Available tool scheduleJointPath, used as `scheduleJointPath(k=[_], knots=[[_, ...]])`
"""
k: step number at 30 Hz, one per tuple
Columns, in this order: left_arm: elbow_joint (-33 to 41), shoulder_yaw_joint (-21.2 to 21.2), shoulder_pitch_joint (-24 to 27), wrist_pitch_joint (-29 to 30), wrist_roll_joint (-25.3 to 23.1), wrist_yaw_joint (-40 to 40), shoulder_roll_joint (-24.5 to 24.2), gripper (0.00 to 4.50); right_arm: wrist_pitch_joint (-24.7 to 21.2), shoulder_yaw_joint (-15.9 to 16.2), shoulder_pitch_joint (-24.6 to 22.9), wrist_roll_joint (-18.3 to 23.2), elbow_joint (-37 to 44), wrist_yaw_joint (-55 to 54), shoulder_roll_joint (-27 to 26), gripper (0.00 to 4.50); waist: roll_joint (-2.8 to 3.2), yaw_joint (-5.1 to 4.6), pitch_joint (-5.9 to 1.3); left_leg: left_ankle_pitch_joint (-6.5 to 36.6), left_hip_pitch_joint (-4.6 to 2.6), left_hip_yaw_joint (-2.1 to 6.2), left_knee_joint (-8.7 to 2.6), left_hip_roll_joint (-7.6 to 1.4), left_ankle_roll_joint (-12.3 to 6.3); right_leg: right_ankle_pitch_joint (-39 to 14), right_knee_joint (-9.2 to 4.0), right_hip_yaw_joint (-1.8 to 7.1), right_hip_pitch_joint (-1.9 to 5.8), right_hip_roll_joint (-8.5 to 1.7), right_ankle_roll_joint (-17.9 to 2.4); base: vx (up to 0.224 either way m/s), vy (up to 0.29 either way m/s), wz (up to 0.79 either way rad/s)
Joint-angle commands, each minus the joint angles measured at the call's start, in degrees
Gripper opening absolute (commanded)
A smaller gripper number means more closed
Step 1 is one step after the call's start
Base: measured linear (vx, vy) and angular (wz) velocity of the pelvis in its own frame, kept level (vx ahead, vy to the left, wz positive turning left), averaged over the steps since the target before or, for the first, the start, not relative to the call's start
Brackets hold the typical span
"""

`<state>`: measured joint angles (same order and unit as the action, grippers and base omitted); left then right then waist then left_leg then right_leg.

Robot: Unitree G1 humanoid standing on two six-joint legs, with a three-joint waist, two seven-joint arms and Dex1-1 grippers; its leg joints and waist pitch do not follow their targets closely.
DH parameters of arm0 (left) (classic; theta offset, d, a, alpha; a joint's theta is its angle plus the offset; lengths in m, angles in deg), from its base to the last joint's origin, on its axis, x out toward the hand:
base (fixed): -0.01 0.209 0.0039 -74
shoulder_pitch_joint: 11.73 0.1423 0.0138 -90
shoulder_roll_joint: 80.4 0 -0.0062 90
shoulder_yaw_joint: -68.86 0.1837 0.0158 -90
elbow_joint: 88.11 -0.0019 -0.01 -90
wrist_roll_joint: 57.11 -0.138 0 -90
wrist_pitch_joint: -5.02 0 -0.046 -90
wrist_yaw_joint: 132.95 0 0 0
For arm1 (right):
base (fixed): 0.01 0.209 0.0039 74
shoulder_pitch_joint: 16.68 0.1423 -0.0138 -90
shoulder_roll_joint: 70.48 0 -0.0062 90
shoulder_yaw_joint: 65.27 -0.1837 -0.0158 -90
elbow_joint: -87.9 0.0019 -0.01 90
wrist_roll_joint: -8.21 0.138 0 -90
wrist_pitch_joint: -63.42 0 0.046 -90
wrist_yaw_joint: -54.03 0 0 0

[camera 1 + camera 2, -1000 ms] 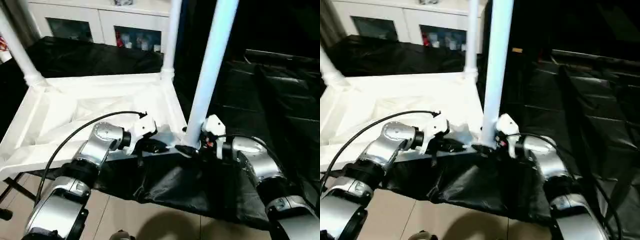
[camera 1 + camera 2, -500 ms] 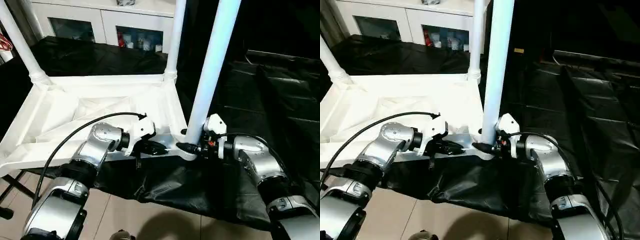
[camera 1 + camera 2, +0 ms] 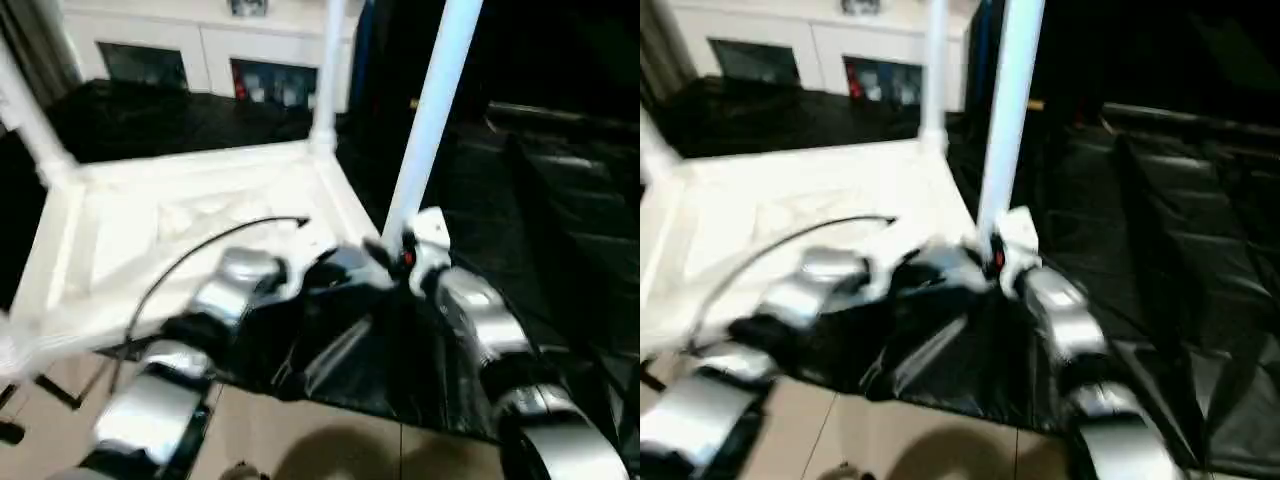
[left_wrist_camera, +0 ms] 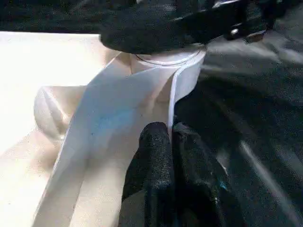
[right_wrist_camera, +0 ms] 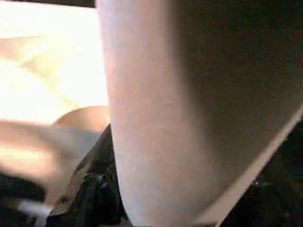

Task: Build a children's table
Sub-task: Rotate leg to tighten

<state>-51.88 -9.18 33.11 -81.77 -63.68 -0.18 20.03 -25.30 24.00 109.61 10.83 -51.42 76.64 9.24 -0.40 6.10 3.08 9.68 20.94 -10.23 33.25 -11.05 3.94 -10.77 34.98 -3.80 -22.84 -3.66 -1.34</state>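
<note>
Upturned table top point(image 3: 200, 200) lies on the black-draped worktop point(image 3: 560, 200), three legs standing. My left gripper point(image 4: 170, 142) is clenched on the rim point(image 4: 173, 101) at the near right corner. My right gripper point(image 3: 385, 255) sits at the foot of the near leg point(image 3: 430, 110); grasp unclear, can't tell. Best to hold the rim steady and press the leg straight down into its socket point(image 4: 165, 61), no tilt.

White cabinet point(image 3: 190, 45) with dark glass doors set against far wall; black sheeting point(image 3: 560, 200) spread over work surface, draped over near edge; beige tiled floor point(image 3: 300, 440) seen below.
</note>
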Motion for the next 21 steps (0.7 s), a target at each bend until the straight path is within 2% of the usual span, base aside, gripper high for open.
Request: scheduleJointPath(k=[1,2,3,4,5,8,12,16,18,21], knots=[[0.3,-2.3,-4.3,-0.8,0.6,10.2,3.4,0.0,-2.7,4.8,-0.3,-1.5,-4.0,0.6,-6.6,1.98,-0.23,-0.14,-3.58,14.4,-0.76,0.92,-4.01,-2.06,-0.67,-17.1,-5.21,2.9,2.62,-5.11,-9.8,0.0,0.0,0.0],[0.0,-2.0,-4.5,-1.4,0.4,10.2,4.0,0.0,-2.0,4.6,0.1,-1.4,-4.1,1.0,-7.1,1.98,-0.21,-0.2,-3.63,13.2,-0.6,0.84,-3.91,-2.04,-1.22,-15.0,-5.02,2.93,2.61,-5.01,-10.1,0.0,0.0,0.0],[-0.1,-1.7,-4.5,-1.9,0.3,9.8,4.0,0.0,-1.3,4.6,0.2,-1.9,-4.1,0.5,-7.0,2.53,-0.22,-0.04,-3.76,12.4,-0.65,0.72,-3.72,-1.98,-1.86,-13.5,-4.93,2.91,2.7,-5.01,-10.3,0.0,0.0,0.0],[0.1,-1.4,-4.3,-2.8,0.2,8.5,3.9,0.0,-1.2,4.4,0.3,-1.6,-3.9,1.2,-7.0,2.53,-0.18,0.04,-3.8,11.8,-0.6,0.72,-3.7,-2.02,-2.18,-12.6,-4.82,2.92,2.75,-5.04,-10.5,0.0,0.0,0.0],[0.1,-1.2,-4.1,-3.4,0.1,7.5,3.9,0.0,-1.0,4.1,0.5,-1.4,-4.1,1.7,-6.9,2.67,-0.28,0.0,-3.88,10.4,-0.26,0.79,-3.7,-2.06,-2.7,-10.3,-4.45,2.86,3.0,-4.94,-10.8,0.0,0.0,0.0],[0.5,-1.1,-3.4,-4.4,0.3,5.5,3.2,0.0,-0.1,4.1,0.4,-1.4,-3.9,3.2,-6.0,2.84,-0.25,-0.06,-4.02,9.1,-0.35,0.74,-3.59,-2.17,-3.58,-6.0,-3.97,2.79,3.05,-4.86,-12.2,0.0,0.0,0.0],[2.1,-0.5,-1.6,-7.1,1.4,0.0,1.1,0.0,2.5,5.1,-0.2,-1.8,-3.3,7.8,-2.8,3.19,-0.45,-0.33,-3.77,10.5,-0.3,0.64,-3.62,-2.1,-3.97,-8.9,-4.37,2.78,3.11,-5.04,-12.1,0.0,0.0,0.0],[4.9,-0.1,0.6,-8.9,3.3,-7.5,-1.2,0.0,4.6,6.5,-1.4,-2.1,-1.9,16.4,1.8,3.19,-0.6,-0.49,-3.62,11.6,-0.31,0.66,-3.65,-2.23,-4.0,-12.3,-4.66,2.76,3.06,-5.12,-11.6,0.0,0.0,0.0],[5.5,0.0,1.1,-9.0,3.7,-9.5,-1.8,0.0,5.0,6.8,-1.9,-1.8,-1.1,19.3,2.9,3.19,-0.57,-0.47,-3.64,11.3,-0.24,0.63,-3.59,-2.37,-4.31,-11.7,-4.51,2.79,3.08,-5.09,-11.9,0.0,0.0,0.0],[6.7,0.3,2.0,-9.2,4.3,-13.5,-3.3,0.0,5.6,7.7,-3.0,-0.9,0.9,27.2,5.7,2.84,-0.55,-0.26,-3.61,10.9,-0.2,0.48,-3.51,-2.5,-5.01,-10.4,-4.36,2.74,3.01,-4.9,-12.4,0.0,0.0,0.0]])
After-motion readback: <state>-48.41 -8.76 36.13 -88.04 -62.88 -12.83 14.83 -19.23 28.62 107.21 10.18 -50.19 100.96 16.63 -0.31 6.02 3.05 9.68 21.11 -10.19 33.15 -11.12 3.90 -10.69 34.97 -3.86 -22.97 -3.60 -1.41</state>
